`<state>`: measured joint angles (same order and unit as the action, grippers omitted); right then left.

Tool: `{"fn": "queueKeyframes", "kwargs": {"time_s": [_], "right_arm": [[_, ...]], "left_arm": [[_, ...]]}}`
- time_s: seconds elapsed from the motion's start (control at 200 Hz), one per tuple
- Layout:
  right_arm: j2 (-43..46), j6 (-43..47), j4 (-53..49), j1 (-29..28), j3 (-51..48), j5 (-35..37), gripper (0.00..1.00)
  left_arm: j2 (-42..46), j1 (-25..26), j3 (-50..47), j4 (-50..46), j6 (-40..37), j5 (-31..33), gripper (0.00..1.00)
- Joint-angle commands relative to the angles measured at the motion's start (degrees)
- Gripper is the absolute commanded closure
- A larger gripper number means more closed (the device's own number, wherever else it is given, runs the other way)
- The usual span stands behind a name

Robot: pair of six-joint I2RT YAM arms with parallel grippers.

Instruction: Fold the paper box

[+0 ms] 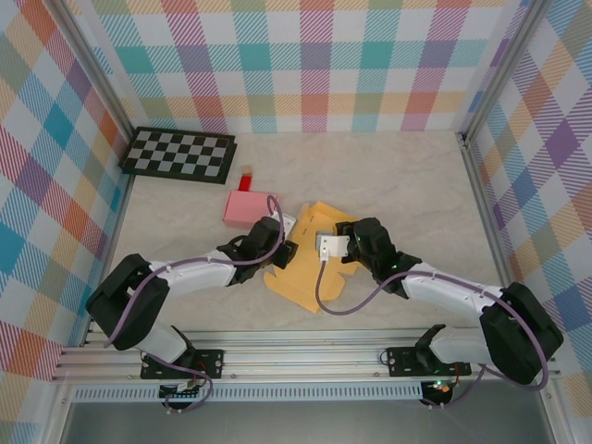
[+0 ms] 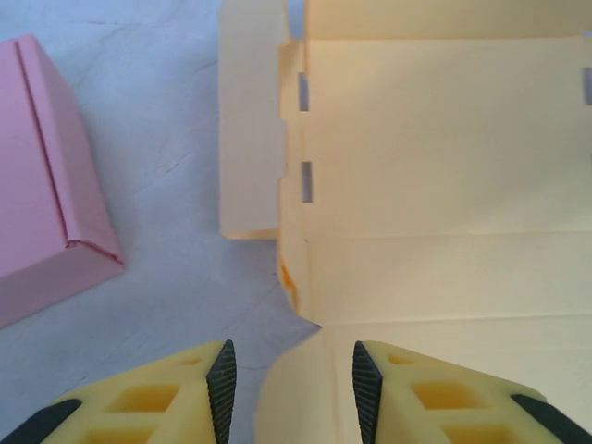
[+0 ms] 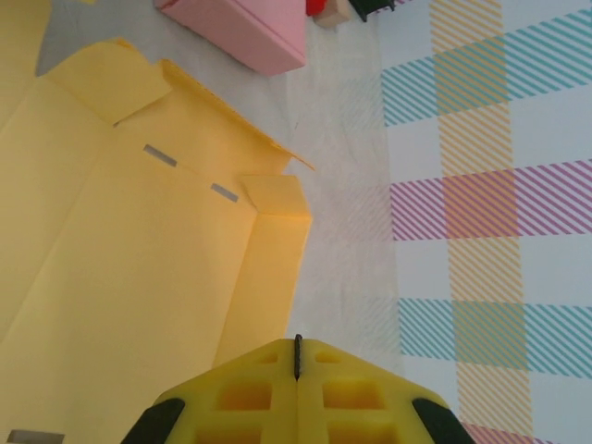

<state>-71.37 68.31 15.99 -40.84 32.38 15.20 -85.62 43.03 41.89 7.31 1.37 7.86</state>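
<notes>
The paper box (image 1: pixel 310 264) is a flat yellow blank lying on the table between both arms, with its side flaps partly raised. My left gripper (image 1: pixel 283 252) is at its left edge. In the left wrist view this gripper (image 2: pixel 291 370) is open, and a corner flap of the paper box (image 2: pixel 444 166) reaches between the pads, with a gap on the left side. My right gripper (image 1: pixel 326 246) is over the blank's back right part. In the right wrist view it (image 3: pixel 298 347) is shut with nothing in it, just beside a raised side flap of the paper box (image 3: pixel 139 259).
A folded pink box (image 1: pixel 248 209) lies just behind the blank, near my left gripper; the pink box (image 2: pixel 37 176) is at that wrist view's left. A small red block (image 1: pixel 246 178) and a checkerboard (image 1: pixel 180 153) sit further back left. Plaid walls enclose the table.
</notes>
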Motion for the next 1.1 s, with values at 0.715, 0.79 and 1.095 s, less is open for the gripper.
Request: {"fn": "queueKeyframes", "kwargs": {"time_s": [0.715, 0.79, 1.095], "right_arm": [[-4.66, -106.46, -64.54, 15.52, 52.16, -3.72, 0.08], [-5.35, -123.06, -65.74, 15.53, 50.09, -4.79, 0.03], [-14.62, -170.61, -73.75, 14.48, 47.69, -8.34, 0.11]], "left_arm": [[14.40, -6.55, -1.82, -3.53, 6.36, -0.91, 0.51], [13.68, -6.55, -1.37, -3.48, 6.78, -0.60, 0.51], [11.90, -6.61, -1.45, -2.90, 7.77, -3.10, 0.51]]}}
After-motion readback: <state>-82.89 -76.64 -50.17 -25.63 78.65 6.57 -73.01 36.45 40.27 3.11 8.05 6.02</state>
